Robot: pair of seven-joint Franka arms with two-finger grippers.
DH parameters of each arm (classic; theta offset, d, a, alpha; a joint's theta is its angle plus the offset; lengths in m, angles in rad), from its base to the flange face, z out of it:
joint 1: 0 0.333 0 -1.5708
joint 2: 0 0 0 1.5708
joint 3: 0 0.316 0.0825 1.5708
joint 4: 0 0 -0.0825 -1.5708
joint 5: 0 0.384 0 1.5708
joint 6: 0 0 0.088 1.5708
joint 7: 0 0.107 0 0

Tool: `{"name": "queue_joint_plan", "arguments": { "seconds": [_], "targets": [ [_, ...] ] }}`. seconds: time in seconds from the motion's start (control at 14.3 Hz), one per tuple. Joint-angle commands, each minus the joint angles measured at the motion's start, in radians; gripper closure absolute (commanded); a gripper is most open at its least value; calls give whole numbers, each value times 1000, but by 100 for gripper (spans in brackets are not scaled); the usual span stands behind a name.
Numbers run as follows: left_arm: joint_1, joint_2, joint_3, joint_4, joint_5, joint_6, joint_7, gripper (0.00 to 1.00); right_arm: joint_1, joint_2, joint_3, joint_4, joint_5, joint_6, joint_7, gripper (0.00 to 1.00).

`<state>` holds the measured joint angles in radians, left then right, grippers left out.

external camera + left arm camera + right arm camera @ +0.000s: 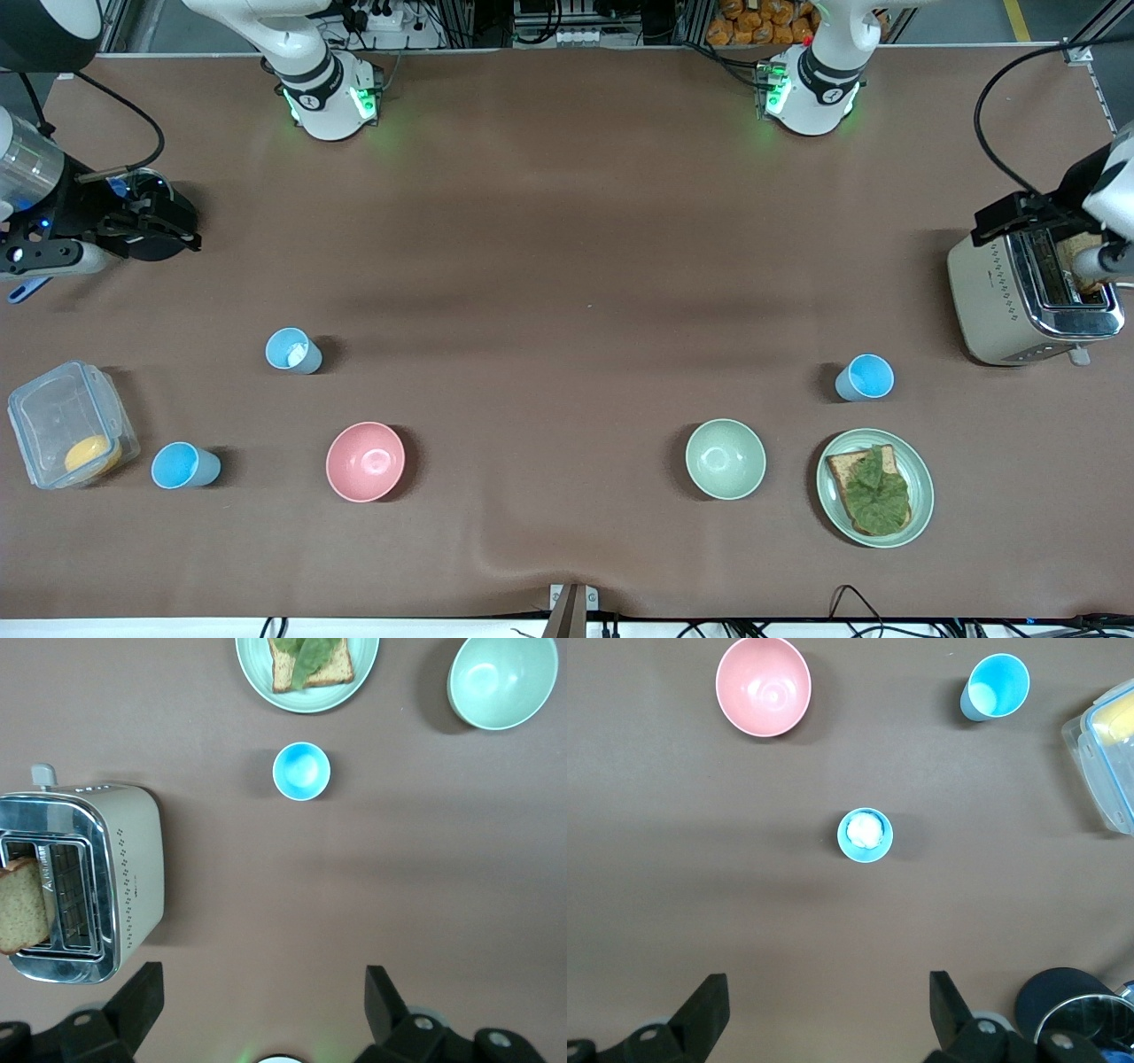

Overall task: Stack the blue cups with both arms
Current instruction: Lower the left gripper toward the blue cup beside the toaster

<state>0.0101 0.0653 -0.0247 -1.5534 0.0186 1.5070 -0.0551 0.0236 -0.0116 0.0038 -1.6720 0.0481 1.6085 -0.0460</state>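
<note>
Three blue cups stand upright and apart on the brown table. One [865,377] is near the toaster and shows in the left wrist view [301,771]. One with something white inside [293,351] shows in the right wrist view [865,835]. The third [184,466] stands beside the clear container, nearer the front camera, and also shows in the right wrist view [995,687]. My left gripper [263,992] is open and empty, high over bare table beside the toaster. My right gripper [828,997] is open and empty, high over bare table. Both grippers show in the front view.
A pink bowl [365,461], a pale green bowl [726,458] and a plate with toast and lettuce [875,486] sit near the front edge. A toaster [1032,292] holds bread. A clear container [71,425] and a black device [146,221] are at the right arm's end.
</note>
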Motion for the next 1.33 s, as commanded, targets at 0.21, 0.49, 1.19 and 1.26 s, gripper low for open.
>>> {"name": "queue_joint_plan", "arguments": {
  "seconds": [0.21,0.49,1.19,1.26],
  "targets": [
    [22,80,26,13,17,-5,8,0,-8,7,5,15,-2,-13,15,0],
    [39,154,28,13,14,19,6,0,-7,10,5,12,-2,-21,14,0],
    [50,280,25,12,3,33,14,0,2,30,5,15,-1,-21,14,0],
    [51,281,25,12,3,33,14,0,4,30,7,12,1,-27,23,0]
  ]
}}
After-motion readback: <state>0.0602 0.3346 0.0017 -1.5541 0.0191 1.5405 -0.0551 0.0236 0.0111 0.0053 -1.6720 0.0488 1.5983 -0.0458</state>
